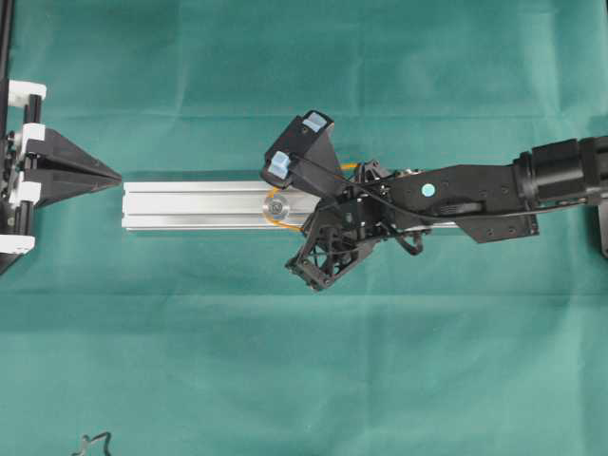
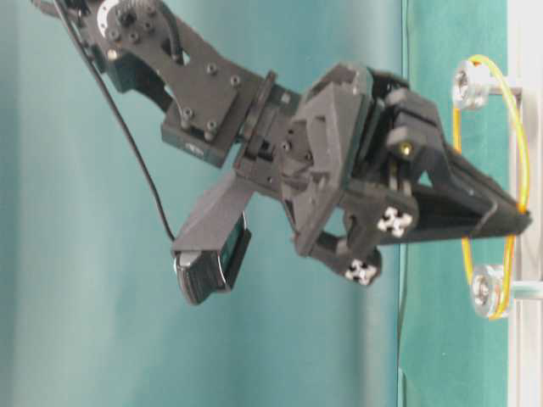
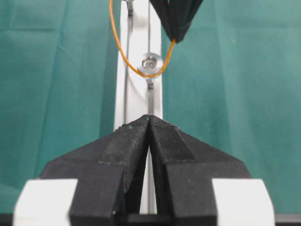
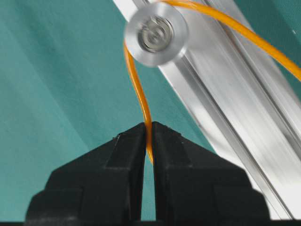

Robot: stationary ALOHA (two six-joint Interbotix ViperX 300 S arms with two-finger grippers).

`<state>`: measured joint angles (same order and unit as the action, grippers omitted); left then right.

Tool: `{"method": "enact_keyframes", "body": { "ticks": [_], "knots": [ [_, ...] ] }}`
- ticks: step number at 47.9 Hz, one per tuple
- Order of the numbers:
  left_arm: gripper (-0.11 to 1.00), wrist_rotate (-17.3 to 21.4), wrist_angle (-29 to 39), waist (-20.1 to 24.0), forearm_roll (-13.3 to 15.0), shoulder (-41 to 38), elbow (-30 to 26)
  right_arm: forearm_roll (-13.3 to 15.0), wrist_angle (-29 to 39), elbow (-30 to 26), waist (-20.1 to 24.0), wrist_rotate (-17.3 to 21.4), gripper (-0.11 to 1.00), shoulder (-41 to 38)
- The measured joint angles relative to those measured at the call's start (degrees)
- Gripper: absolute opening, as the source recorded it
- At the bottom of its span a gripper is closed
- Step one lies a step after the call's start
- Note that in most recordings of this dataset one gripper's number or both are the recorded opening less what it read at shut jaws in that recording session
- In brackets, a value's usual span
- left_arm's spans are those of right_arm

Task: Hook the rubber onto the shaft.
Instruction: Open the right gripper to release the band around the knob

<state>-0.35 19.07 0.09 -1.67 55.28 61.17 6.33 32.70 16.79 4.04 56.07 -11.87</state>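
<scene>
The rubber (image 4: 136, 80) is a thin orange loop stretched over the aluminium rail (image 1: 190, 204). My right gripper (image 4: 148, 125) is shut on one strand of it, just beside the rail. From the jaws the strand runs up and curves round the silver round-headed shaft (image 4: 156, 34). In the table-level view the rubber (image 2: 512, 110) spans two shafts, one (image 2: 468, 83) above and one (image 2: 487, 291) below, with the right gripper (image 2: 522, 214) pinching it between them. My left gripper (image 3: 149, 116) is shut and empty at the rail's left end, facing the near shaft (image 3: 150, 61).
A green cloth covers the table. The right arm (image 1: 475, 190) reaches in from the right, over the rail's right end. The left arm's frame (image 1: 19, 171) stands at the left edge. A small black object (image 1: 93, 443) lies at the bottom left.
</scene>
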Motion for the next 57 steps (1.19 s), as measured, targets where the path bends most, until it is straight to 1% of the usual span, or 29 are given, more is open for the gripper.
{"method": "enact_keyframes", "body": {
  "ticks": [7, 28, 36, 38, 40, 42, 43, 48, 51, 53, 57],
  "knots": [
    [0.02, 0.0, -0.1, -0.1, 0.0, 0.0, 0.0, 0.0, -0.1, 0.8, 0.0, 0.0, 0.07, 0.6],
    [0.02, 0.0, -0.3, -0.1, 0.0, 0.0, 0.0, 0.0, 0.0, 0.8, 0.0, -0.4, 0.07, 0.6],
    [0.02, 0.0, -0.4, -0.1, 0.0, 0.1, 0.0, 0.1, 0.0, 0.8, 0.0, -0.4, 0.09, 0.6],
    [0.02, 0.0, -0.4, -0.1, -0.1, 0.0, 0.0, 0.1, 0.0, 0.8, 0.0, -0.4, 0.14, 0.6],
    [0.02, 0.0, -0.4, -0.1, 0.0, 0.0, 0.0, 0.1, 0.0, 0.8, 0.0, -0.4, 0.23, 0.6],
    [0.02, 0.0, -0.4, -0.1, 0.0, 0.1, 0.0, 0.1, -0.1, 0.8, 0.0, -0.4, 0.35, 0.6],
    [0.02, 0.0, -0.4, -0.1, 0.0, 0.1, -0.1, 0.1, 0.0, 0.8, 0.0, -0.3, 0.43, 0.6],
    [0.02, 0.0, -0.4, -0.1, 0.0, 0.1, 0.0, 0.1, 0.0, 0.8, 0.0, -0.4, 0.74, 0.6],
    [0.02, 0.0, -0.4, -0.1, -0.1, 0.1, 0.0, 0.1, 0.0, 0.8, 0.0, -0.4, 0.90, 0.6],
    [0.02, 0.0, -0.4, -0.1, -0.1, 0.1, 0.0, 0.1, 0.0, 0.8, 0.0, -0.4, 0.95, 0.6],
    [0.02, 0.0, -0.4, -0.1, 0.0, 0.1, 0.0, 0.1, 0.0, 0.8, 0.0, -0.4, 0.94, 0.6]
  ]
}}
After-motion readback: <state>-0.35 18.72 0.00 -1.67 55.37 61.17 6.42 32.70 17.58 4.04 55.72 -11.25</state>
